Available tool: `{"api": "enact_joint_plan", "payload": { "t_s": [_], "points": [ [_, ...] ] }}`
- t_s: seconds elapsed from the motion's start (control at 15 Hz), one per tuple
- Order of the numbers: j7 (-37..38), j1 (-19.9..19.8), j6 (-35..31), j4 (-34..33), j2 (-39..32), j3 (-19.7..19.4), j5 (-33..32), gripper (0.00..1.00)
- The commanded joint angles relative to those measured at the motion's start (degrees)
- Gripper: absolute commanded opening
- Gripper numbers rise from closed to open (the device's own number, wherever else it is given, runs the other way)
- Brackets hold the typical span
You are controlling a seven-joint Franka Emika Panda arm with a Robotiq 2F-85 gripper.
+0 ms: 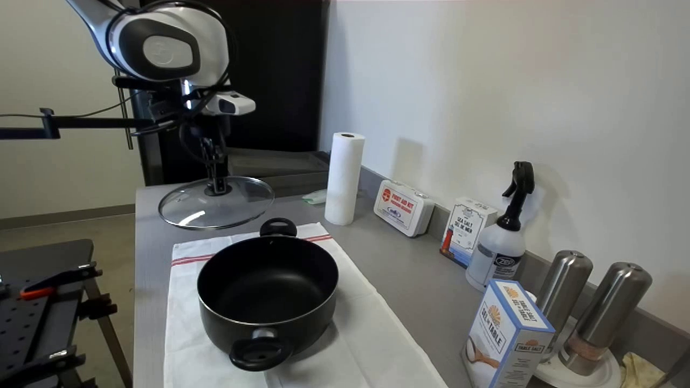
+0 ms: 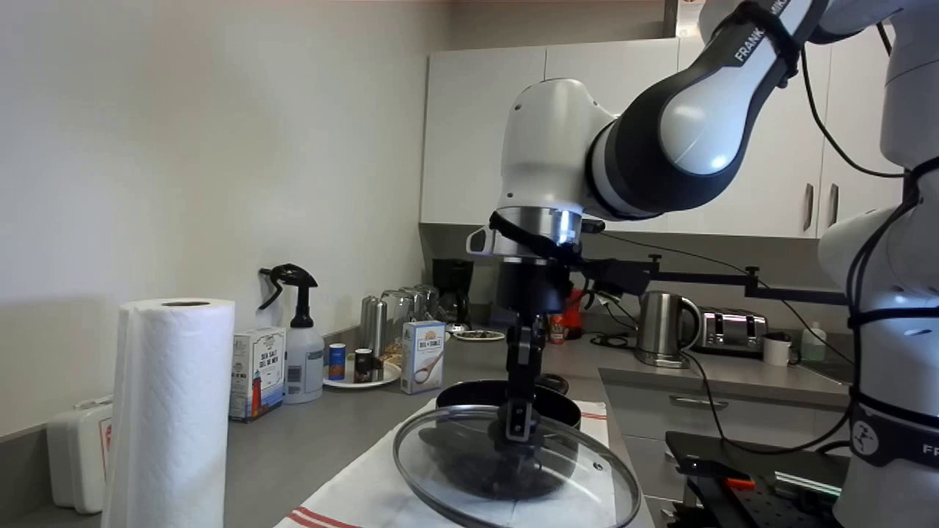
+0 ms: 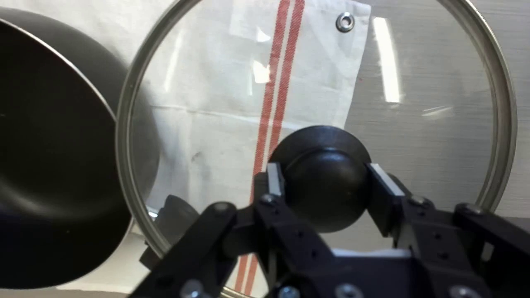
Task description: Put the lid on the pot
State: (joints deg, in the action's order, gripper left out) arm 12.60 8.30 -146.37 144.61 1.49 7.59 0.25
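Note:
The glass lid (image 1: 245, 205) has a thin metal rim and a black centre knob (image 3: 327, 194). My gripper (image 1: 218, 186) is shut on the knob from above and holds the lid roughly level. The lid appears raised off the counter, beyond the pot's far handle in an exterior view. The black pot (image 1: 302, 328) stands open on a white cloth. In an exterior view the lid (image 2: 587, 477) covers part of the pot (image 2: 469, 394). In the wrist view the pot (image 3: 54, 136) is at the left and the lid's rim overlaps its edge. My gripper (image 3: 329, 180) has the knob between its fingers.
The white cloth (image 1: 372, 350) with red stripes lies under the pot. A paper towel roll (image 1: 345, 180), first aid kit (image 1: 403, 207), sea salt box (image 1: 466, 229), spray bottle (image 1: 496, 253), table salt box (image 1: 506, 334) and steel canisters (image 1: 609, 307) stand along the wall.

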Motion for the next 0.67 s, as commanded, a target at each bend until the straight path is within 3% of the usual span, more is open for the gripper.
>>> {"api": "enact_joint_plan", "payload": {
  "t_s": [0.0,0.6],
  "points": [
    [1.8,-3.0,1.7,0.2,2.6,-2.2,-3.2,0.25],
    [6.7,-9.9,4.0,-3.5,1.6,-8.0,-10.7,0.25]
  ]
}}
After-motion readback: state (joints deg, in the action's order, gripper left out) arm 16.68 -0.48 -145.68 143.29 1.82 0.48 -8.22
